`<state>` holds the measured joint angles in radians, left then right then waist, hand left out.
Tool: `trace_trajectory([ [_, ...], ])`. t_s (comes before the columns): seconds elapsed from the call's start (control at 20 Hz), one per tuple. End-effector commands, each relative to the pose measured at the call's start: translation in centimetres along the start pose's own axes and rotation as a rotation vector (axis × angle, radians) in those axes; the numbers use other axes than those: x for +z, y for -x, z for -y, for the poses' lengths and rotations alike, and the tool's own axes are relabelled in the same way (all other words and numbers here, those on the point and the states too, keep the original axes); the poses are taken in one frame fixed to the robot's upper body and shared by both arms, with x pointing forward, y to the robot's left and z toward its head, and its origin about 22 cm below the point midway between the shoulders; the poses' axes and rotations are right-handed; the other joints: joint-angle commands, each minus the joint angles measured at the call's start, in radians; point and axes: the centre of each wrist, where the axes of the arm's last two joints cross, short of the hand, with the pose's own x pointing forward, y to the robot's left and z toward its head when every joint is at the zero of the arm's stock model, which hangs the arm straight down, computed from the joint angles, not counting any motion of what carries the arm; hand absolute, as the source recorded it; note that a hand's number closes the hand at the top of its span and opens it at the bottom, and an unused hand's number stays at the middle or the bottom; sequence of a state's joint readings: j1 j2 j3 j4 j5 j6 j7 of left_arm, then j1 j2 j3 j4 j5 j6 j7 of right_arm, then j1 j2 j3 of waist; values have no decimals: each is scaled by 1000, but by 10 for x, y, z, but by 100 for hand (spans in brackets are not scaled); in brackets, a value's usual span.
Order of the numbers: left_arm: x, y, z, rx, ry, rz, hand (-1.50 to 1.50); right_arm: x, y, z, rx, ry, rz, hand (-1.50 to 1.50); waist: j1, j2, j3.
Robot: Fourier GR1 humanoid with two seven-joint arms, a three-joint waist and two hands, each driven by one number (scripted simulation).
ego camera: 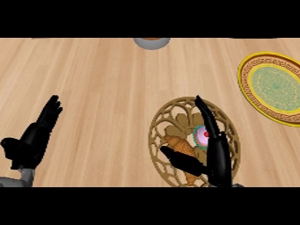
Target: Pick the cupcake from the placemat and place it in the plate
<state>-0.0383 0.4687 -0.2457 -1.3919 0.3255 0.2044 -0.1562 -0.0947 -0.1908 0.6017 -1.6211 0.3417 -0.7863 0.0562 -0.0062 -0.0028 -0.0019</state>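
Note:
The cupcake [200,134], with pink and teal frosting and a red dot on top, sits on a round gold openwork placemat [165,118] at the lower centre-right. My right hand [214,149] lies over the placemat with straight fingers along the cupcake's right side and the thumb at its lower left; it is open and partly hides the cupcake. The plate [279,88], yellow-rimmed with a green patterned middle, lies at the right edge, apart from the hand. My left hand [35,136] rests open at the lower left, fingers up.
A brown croissant-like pastry [180,148] lies on the placemat just left of the cupcake, under my right thumb. A grey round object [152,42] is cut off by the counter's far edge at top centre. Bare wooden counter [107,88] stretches between the hands.

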Motion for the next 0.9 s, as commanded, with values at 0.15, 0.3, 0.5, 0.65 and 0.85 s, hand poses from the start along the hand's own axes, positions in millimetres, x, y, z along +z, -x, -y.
trace_trajectory([
  [0.15, 3, 14, -2, 4, 2, -18, 0, 7, -5, 57, 271, -10, -92, -150, -10, -2, -1],
  [0.3, -7, 9, -5, 10, 8, -7, 0, 13, -14, 54, 394, -124, -176, -150, -14, -2, -3],
  [0.5, -11, 17, 4, 4, -15, -12, 0, 6, -21, 52, 548, -259, -299, -150, -2, 4, -3],
  [0.65, -20, 3, 14, 7, -4, -5, 0, 3, -48, 63, 557, -307, -364, -150, -1, 2, 0],
  [0.85, -23, -8, -9, 5, -5, 15, 0, -3, -58, 62, 573, -335, -457, -150, 4, 2, 2],
])
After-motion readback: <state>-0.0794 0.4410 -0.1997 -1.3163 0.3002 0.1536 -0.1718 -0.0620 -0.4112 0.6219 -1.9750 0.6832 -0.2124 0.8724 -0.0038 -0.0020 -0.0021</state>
